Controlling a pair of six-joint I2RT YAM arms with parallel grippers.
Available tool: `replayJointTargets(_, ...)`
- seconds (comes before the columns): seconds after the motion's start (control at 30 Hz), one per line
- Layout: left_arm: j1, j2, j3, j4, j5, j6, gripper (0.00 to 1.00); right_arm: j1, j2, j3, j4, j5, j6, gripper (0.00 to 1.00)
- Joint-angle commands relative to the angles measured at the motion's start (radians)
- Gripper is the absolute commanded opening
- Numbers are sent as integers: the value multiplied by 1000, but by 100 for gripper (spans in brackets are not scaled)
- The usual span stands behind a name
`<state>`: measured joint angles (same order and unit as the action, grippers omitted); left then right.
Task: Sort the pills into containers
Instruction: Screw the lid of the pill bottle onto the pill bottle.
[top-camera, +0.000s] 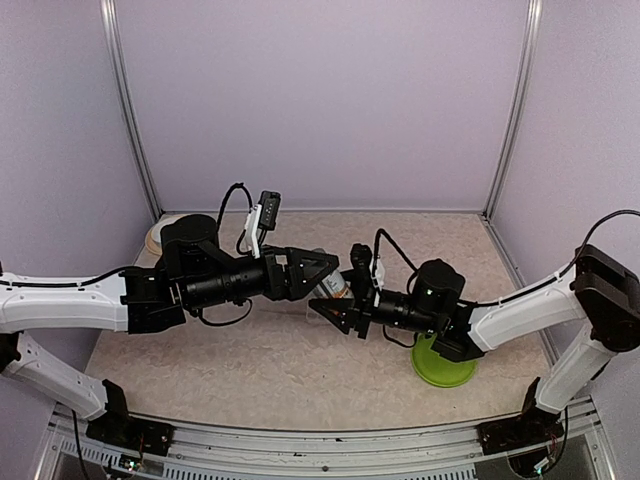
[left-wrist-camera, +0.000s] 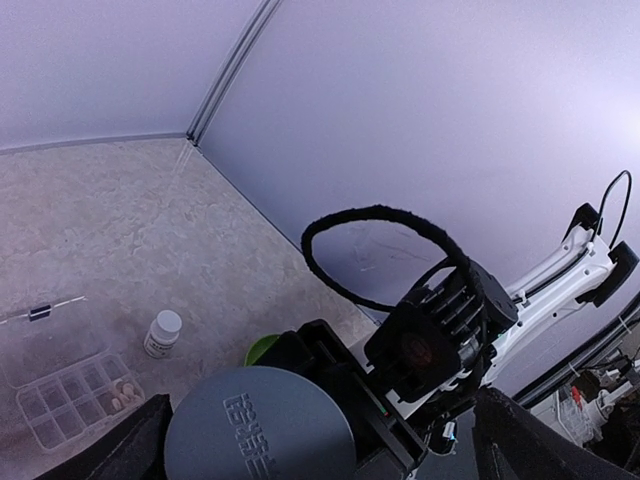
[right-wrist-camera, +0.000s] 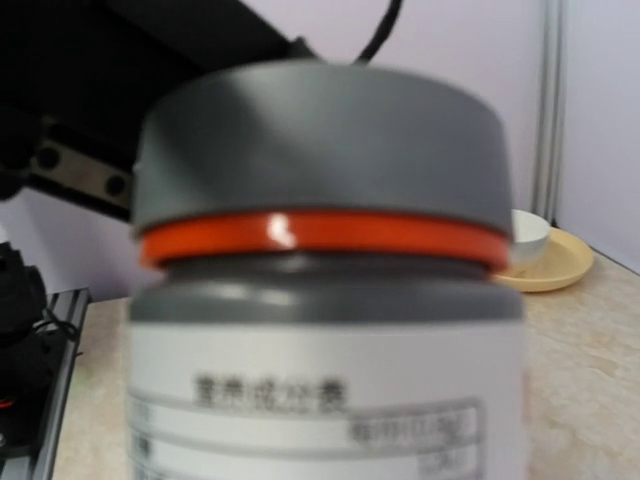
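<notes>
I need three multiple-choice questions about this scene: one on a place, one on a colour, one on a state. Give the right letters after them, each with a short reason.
1. The small white bottle stands: A) inside the clear box; B) on the table beside that box; C) on a shelf.
2. The ring under the grey cap of the big bottle is: A) blue; B) white; C) orange.
3. That cap is: A) on the bottle; B) lying on the table; C) inside the box.
Answers: 1 B, it stands on the table by the box; 2 C, the ring shows orange close up; 3 A, the cap sits on the bottle.
</notes>
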<state>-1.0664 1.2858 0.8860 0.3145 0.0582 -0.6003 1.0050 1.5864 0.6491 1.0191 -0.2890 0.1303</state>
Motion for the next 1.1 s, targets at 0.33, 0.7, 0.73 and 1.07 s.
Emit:
replayJointTargets(0.33,-15,-27,0,69,40,9,99,21,32,40,-8,-99,16,0)
replayJointTargets(0.7,5,-39,5,-27,-29,-5,99,-18,-58,-38,9,53,18,0)
replayJointTargets(0.73,4,-39,5,-26,-26,-7,99,-18,-58,-36,-1,63,17,0)
replayJointTargets(1.07,5,3,43,-60,-9,-3,99,-18,-54,-42,25,51,22,0)
